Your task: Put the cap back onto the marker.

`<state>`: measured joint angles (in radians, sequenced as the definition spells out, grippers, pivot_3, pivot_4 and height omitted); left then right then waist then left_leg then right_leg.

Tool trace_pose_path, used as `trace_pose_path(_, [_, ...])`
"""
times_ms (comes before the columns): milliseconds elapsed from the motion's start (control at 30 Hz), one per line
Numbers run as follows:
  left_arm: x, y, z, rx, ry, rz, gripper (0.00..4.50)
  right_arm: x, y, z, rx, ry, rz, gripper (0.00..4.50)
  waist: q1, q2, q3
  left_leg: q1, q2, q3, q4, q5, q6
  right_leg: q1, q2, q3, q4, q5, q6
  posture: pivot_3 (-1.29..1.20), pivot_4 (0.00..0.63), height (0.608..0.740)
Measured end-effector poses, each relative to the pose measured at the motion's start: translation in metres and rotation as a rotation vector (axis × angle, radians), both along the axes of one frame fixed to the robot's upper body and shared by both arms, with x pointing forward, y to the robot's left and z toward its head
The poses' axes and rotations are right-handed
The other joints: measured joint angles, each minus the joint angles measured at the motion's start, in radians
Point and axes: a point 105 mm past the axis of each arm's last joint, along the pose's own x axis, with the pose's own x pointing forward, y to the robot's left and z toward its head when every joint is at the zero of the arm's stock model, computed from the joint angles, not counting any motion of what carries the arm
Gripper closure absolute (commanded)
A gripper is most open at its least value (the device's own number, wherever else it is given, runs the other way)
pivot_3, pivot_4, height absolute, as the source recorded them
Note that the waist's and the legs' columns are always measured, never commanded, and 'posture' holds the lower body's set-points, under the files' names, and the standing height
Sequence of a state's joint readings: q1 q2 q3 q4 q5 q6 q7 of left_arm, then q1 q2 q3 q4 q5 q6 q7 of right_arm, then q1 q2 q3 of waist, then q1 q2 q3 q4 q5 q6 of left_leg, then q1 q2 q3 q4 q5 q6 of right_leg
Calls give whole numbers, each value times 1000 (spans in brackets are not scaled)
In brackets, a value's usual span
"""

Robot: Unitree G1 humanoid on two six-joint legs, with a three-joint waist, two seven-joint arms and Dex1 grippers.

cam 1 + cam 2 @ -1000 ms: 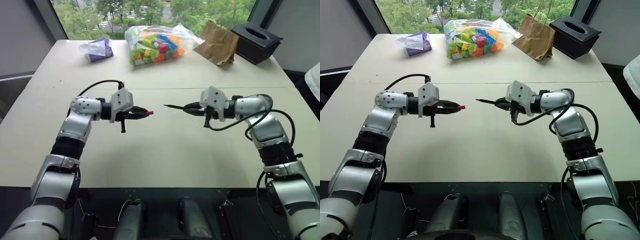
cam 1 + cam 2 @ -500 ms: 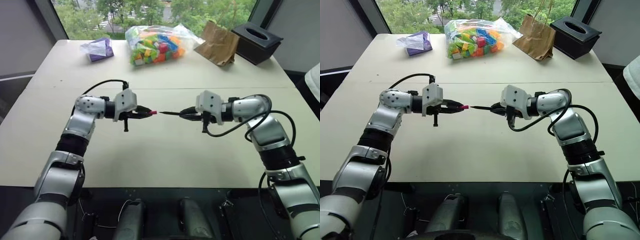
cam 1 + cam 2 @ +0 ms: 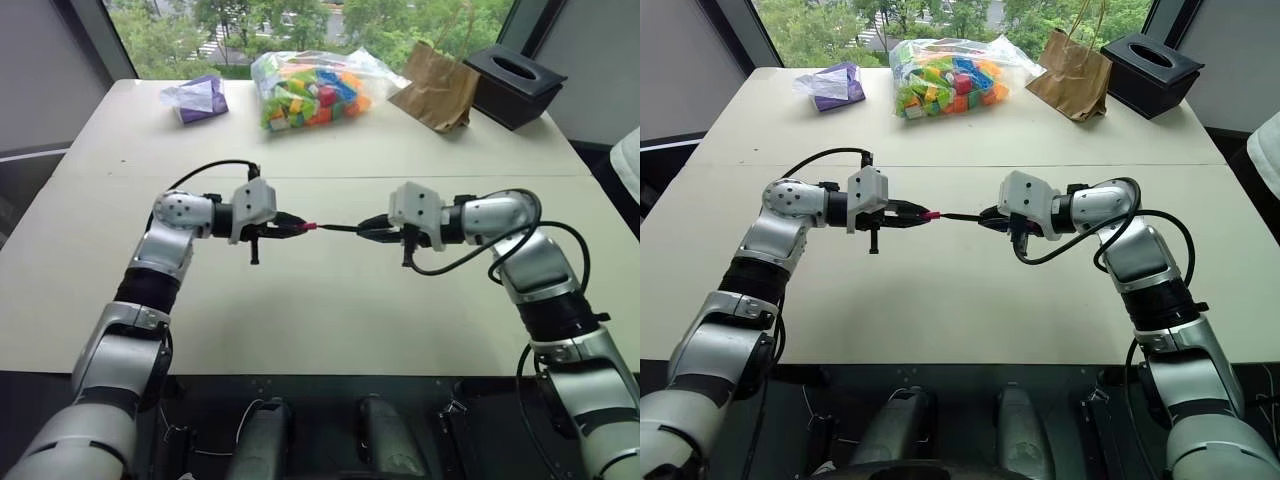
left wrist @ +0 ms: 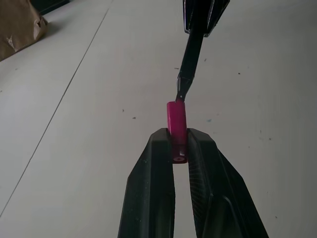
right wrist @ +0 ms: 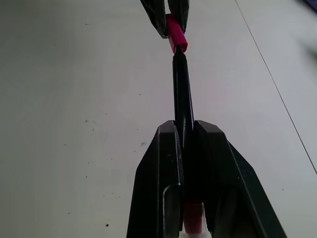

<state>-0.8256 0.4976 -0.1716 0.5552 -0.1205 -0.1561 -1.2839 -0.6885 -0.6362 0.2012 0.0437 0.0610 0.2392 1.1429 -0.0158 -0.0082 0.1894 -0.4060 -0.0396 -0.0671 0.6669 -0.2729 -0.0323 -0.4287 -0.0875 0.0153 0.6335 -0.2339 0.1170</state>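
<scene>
Left gripper point(image 4: 179, 148) is clenching the cap point(image 4: 176, 119); right gripper point(image 5: 188, 131) is grasping the marker point(image 5: 181, 84), tip meeting the cap's mouth.

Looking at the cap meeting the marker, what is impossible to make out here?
- Whether the marker tip has entered the cap: left wrist view, the cap's own wall hides it.
- The marker's rear end: right wrist view, the right gripper fingers cover it.
- The cap's closed end: left wrist view, buried between the left gripper fingers.

The pale tabletop point(image 3: 330, 300) is carrying a bag of blocks point(image 3: 308, 88), a brown paper bag point(image 3: 436, 88), a black box point(image 3: 513, 84) and, seemingly, a purple wrapper point(image 3: 197, 98).
</scene>
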Motion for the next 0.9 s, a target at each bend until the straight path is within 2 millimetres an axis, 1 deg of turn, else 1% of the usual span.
trace_pose_path(167, [-1, -1, -1, 3, 6, -9, 4500, 0, 0, 0, 0, 6, -3, 4487, 0, 0, 0, 0, 0, 0, 0, 0, 0, 0, 0, 0, 0, 0, 0, 0, 150, 740])
trace_pose_path(267, [-3, -5, -1, 0, 10, -30, 4500, -2, 3, -2, -7, 9, 8, 4487, 0, 0, 0, 0, 0, 0, 0, 0, 0, 0, 0, 0, 0, 0, 0, 0, 150, 740])
trace_pose_path(667, [-8, -4, -1, 25, 31, -71, 4500, -7, 8, -3, -28, 20, 39, 4487, 0, 0, 0, 0, 0, 0, 0, 0, 0, 0, 0, 0, 0, 0, 0, 0, 150, 740])
trace_pose_path(900, [-10, -7, 2, 35, -25, -103, 4500, -10, 8, 1, -34, 32, 47, 4487, 0, 0, 0, 0, 0, 0, 0, 0, 0, 0, 0, 0, 0, 0, 0, 0, 150, 740])
